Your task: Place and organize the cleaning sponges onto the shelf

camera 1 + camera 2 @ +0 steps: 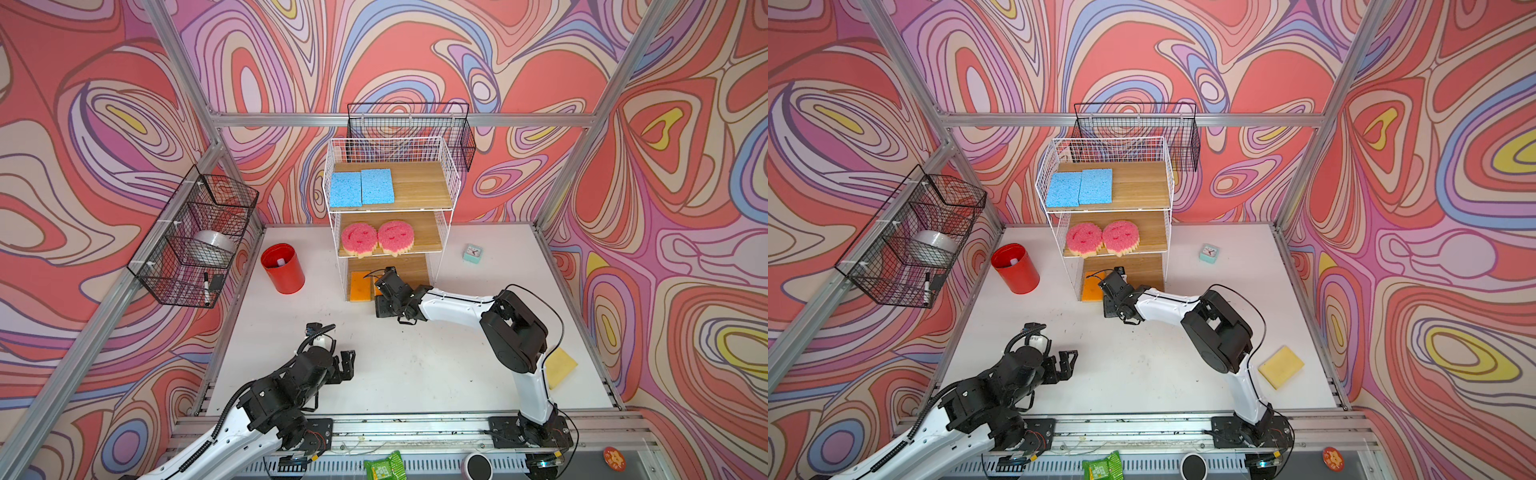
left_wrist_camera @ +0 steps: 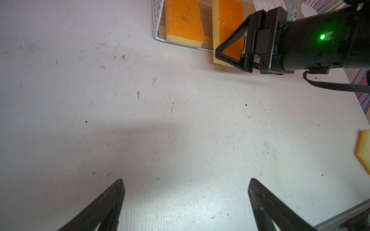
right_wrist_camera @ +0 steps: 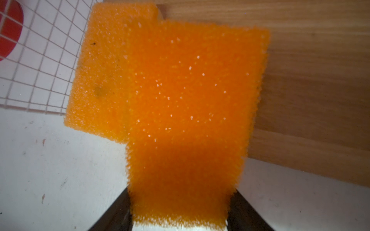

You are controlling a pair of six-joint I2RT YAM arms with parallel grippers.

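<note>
The shelf (image 1: pixel 419 183) is a white wire rack with three stepped wooden boards. Two blue sponges (image 1: pixel 361 188) lie flat and touching on the left of the top board. Two pink smiley sponges (image 1: pixel 377 237) sit side by side on the middle one. An orange sponge (image 1: pixel 360 286) lies at the bottom board's left corner. A second sponge (image 3: pixel 186 120) sits just beside it, orange side up, gripped by the right claw (image 3: pixel 181 200) and overhanging the front edge. A third sponge (image 1: pixel 1281 366) lies yellow side up on the worktop (image 1: pixel 1142 374) — well apart.
</note>
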